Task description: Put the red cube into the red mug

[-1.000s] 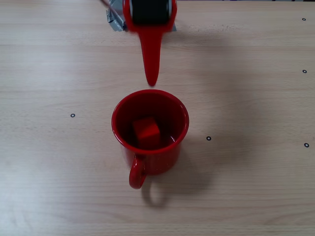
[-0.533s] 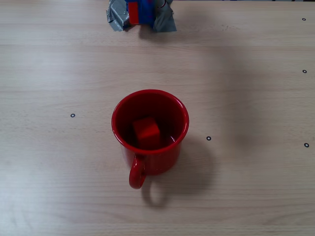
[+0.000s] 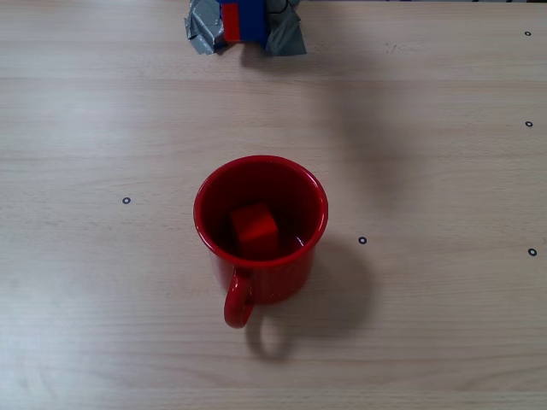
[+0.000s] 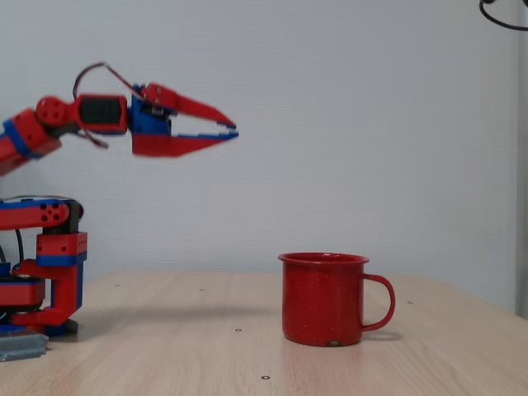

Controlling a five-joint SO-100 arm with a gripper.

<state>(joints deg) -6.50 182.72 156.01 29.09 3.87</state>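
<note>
The red mug stands upright mid-table with its handle toward the near edge in a fixed view. The red cube lies inside it on the bottom, slightly left of centre. From the side, the red mug hides the cube behind its wall. My gripper is raised high, well to the left of the mug and far above its rim. Its fingertips nearly meet and nothing is held between them. The overhead fixed view does not show the gripper.
The arm's base, fixed with grey tape, sits at the table's far edge. In the side fixed view the arm's base stands at the left. Small black ring marks dot the wooden table.
The red gripper finger that hung just beyond the mug's far rim has pulled back out of the overhead view. The cube and mug have not moved.
</note>
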